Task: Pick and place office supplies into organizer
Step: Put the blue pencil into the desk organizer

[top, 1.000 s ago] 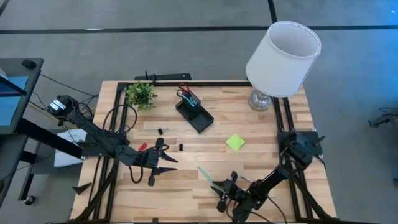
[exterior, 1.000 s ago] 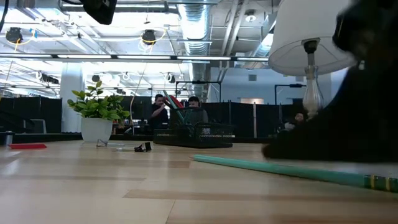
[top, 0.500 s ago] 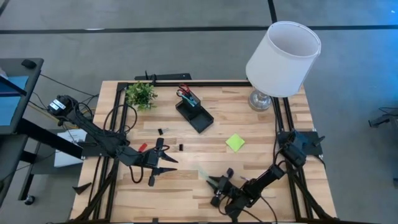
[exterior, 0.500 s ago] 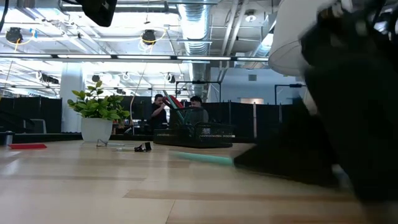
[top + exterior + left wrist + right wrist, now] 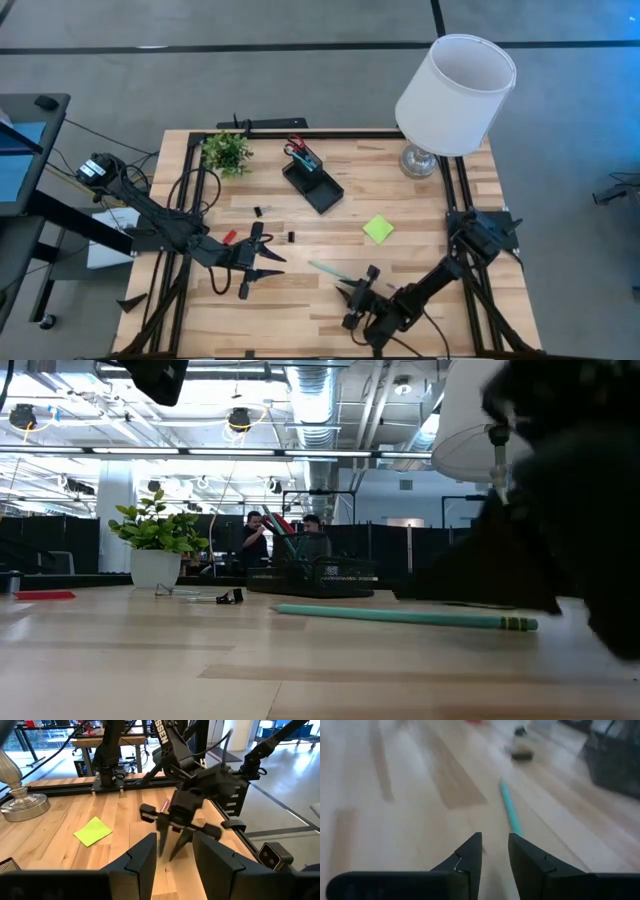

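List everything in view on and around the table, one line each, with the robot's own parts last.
Table: one, light wood with a black frame.
Organizer: one, black, far middle of the table, red-handled scissors standing in its cup.
Lamp: one, white shade on a silver base, far right corner.
Potted plant: one, green, far left.
Sticky-note pad: one, lime green, right of centre.
Pen: one, teal, lying flat on the near middle, beside the right hand.
Small bits: a few, black, left of centre, plus a red one.
Left hand: one, dark, open, raised over the left side.
Right hand: one, dark, open, empty, near edge.
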`<state>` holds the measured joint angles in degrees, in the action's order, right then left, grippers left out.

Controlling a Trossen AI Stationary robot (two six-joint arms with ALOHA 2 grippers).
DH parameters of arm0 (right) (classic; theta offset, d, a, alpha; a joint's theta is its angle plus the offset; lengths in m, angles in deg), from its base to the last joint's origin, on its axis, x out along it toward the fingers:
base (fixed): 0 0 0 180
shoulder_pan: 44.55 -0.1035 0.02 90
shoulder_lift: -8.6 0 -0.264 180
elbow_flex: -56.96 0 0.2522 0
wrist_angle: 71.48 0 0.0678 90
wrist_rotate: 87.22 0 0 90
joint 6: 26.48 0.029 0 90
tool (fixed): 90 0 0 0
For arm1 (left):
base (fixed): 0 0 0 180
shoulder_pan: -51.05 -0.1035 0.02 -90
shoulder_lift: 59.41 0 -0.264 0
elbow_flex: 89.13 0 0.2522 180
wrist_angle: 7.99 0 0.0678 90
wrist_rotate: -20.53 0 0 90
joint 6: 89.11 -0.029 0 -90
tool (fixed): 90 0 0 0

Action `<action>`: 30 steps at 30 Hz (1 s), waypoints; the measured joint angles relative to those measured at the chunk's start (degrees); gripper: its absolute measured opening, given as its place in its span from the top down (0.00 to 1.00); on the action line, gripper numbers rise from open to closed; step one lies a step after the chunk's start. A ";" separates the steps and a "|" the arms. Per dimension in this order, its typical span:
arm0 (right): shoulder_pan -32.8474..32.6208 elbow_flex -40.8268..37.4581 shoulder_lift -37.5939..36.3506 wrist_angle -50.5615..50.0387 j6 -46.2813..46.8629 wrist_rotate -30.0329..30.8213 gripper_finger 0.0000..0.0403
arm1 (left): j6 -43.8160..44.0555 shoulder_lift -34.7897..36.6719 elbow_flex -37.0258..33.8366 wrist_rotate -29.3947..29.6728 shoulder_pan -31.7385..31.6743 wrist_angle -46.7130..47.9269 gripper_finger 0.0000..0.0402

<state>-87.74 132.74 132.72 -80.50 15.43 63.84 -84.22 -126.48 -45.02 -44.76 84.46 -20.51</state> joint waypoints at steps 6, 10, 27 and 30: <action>0.21 -0.56 -0.54 -11.79 5.52 8.20 0.78 | -0.01 0.00 0.00 -0.02 0.00 0.02 0.69; 0.56 -0.57 -2.91 -21.38 12.66 5.95 0.78 | -0.07 0.00 0.00 -0.09 0.00 0.02 0.69; -1.30 -5.65 -41.05 -56.46 15.85 5.64 0.78 | -1.64 0.00 0.00 0.07 -0.02 -0.76 0.69; -1.19 -9.01 -51.42 -53.39 14.01 11.27 0.78 | -2.74 0.00 0.00 1.05 -0.11 -1.13 0.69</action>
<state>-88.93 123.73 81.30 -133.89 29.44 75.11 -86.95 -126.48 -45.02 -43.71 84.34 -21.64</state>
